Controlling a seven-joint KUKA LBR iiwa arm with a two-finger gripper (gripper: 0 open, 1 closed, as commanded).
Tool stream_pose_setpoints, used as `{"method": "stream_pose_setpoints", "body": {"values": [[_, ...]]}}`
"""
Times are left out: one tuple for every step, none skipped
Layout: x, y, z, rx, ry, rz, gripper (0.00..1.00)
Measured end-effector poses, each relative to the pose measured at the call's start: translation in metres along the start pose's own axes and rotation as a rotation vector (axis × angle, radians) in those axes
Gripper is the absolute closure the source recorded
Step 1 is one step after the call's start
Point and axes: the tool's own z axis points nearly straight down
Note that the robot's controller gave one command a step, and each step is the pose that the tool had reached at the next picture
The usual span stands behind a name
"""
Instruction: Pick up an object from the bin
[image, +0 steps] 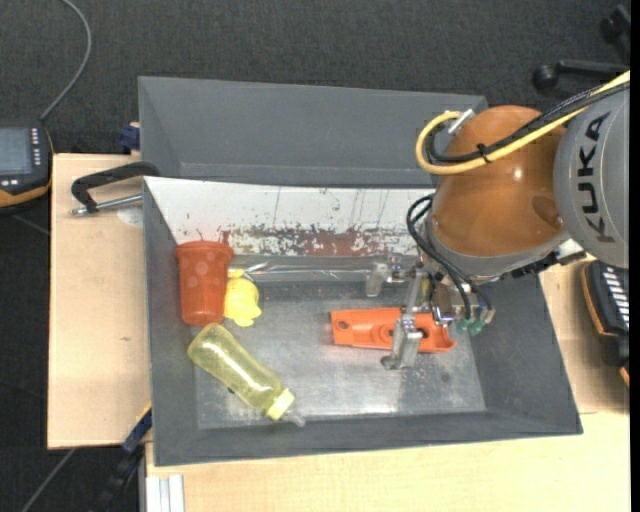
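Grey bin (300, 130) held orange block (362, 327) mid-right. End effector (392, 312) spread wide over it. Best: go down straight, squeeze its middle.

The gripper (391, 318) hangs low in the right middle of the bin (330, 388), its fingers spread to either side of a flat orange plastic piece (358, 328). At the left lie an orange cup (203, 280), a yellow lump (242, 301) and a yellowish bottle (238, 370).
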Motion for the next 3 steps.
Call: {"method": "stream_pose_setpoints", "body": {"values": [[-0.002,0.0,-0.005,-0.001,-0.009,0.002,0.0],[-0.004,0.001,0.004,0.0,-0.011,-0.034,0.0],[-0.019,0.011,0.035,0.0,-0.01,-0.232,0.0]]}}
